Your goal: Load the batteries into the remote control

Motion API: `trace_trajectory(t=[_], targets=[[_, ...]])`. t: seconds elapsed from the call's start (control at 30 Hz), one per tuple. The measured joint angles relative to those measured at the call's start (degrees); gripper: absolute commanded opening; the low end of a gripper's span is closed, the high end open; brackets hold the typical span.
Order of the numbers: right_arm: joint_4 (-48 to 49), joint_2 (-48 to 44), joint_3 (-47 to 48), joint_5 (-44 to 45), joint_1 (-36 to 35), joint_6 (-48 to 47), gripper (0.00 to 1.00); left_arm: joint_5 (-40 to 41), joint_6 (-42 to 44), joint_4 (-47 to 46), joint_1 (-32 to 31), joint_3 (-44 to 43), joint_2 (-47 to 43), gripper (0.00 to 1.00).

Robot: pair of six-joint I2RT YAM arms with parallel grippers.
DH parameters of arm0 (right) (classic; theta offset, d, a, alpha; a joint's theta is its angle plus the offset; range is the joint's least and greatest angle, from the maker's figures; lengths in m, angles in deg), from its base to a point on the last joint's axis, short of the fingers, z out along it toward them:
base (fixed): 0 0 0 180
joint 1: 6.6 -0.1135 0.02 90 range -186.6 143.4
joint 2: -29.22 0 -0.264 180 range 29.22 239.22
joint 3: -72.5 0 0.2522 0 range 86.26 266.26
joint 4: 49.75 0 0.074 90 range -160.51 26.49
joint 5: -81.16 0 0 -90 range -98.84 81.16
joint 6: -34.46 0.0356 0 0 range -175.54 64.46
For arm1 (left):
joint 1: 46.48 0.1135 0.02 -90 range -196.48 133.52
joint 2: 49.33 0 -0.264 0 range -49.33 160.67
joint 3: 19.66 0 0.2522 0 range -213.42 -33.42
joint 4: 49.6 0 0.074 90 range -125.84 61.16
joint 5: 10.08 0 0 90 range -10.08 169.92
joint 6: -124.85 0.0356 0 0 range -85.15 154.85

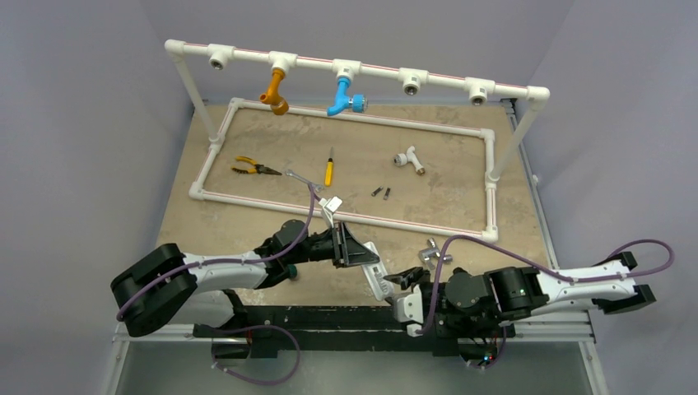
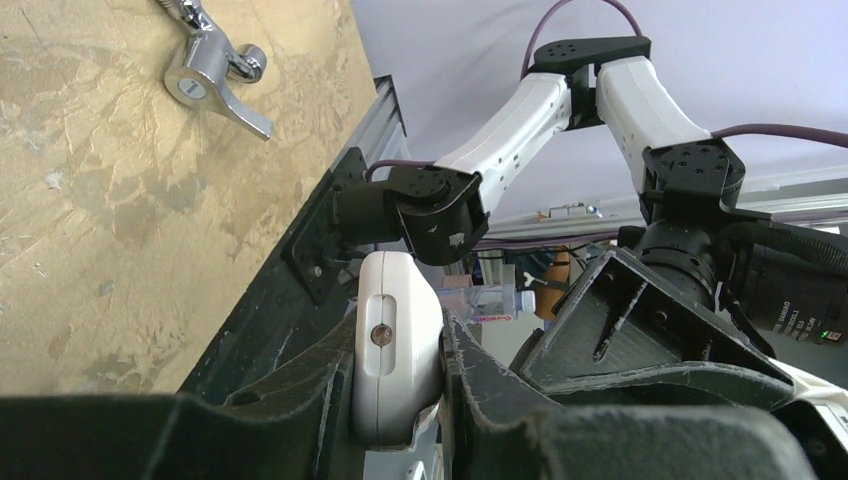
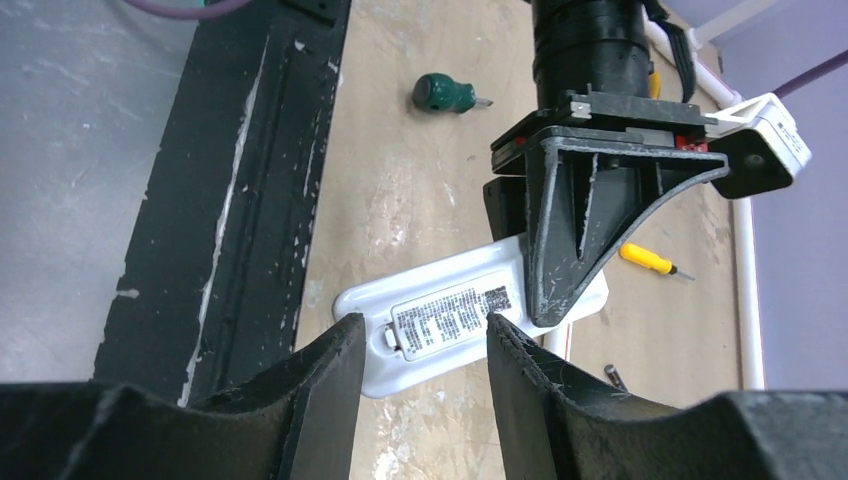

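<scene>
1. Our left gripper (image 2: 400, 388) clenches the white oblong plastic remote control (image 3: 452, 312) edgewise, its arm stretched low to the right.
2. Our right gripper (image 3: 425, 345), jaws parted, hovers over the remote's labelled back.
3. Two dark grey slim cylindrical batteries (image 1: 381, 192) lie well apart from the remote, inside the white pipe frame (image 1: 411, 223).

Overhead camera looks down from behind me onto the whole tabletop (image 1: 444, 206). Both wrist cameras, close-in, share the remote (image 3: 450, 315).

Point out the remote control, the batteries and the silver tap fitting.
remote control (image 3: 450, 318): right wrist view, on its printed back label.
batteries (image 1: 377, 192): top external view, on the left one of the pair.
silver tap fitting (image 2: 203, 70): left wrist view, on its shiny body.
</scene>
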Motion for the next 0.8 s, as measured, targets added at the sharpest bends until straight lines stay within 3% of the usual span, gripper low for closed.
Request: trace_trajectory(t=[0.43,0.8], targets=[[-0.57,2.56,-0.76,-1.51,1.03,-4.04,0.46,-2.38,0.0,-1.6,-0.02,-0.02,0.81,0.0],[0.09,4.31,-0.76,-9.14,9.2,-5.68,0.44,-2.56,0.46,-1.86,0.04,-0.02,0.81,0.0]])
